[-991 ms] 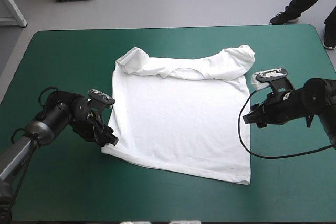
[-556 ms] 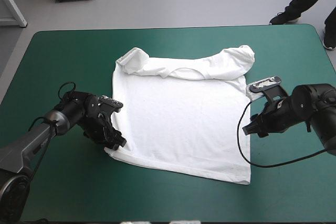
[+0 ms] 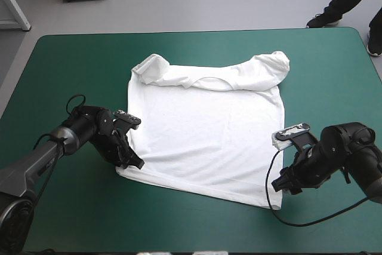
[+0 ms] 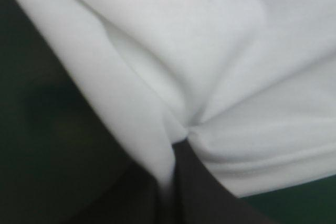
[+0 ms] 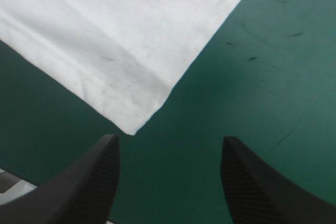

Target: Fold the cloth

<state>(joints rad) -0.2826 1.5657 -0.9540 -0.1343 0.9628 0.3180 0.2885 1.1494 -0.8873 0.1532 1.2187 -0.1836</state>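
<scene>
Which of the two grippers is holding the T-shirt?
The left gripper: it is pinched shut on the T-shirt at the hem corner on its side. The right gripper stands open, the other hem corner just ahead of it, untouched.

Left pincer (image 3: 136,162) pinched nearly closed, arm low and outstretched; right pincer (image 5: 169,140) low, spread wide apart.

One camera looked down from behind over the whole table (image 3: 59,219); both wrist cameras hung close over the T-shirt (image 3: 203,135), at its near corners.
</scene>
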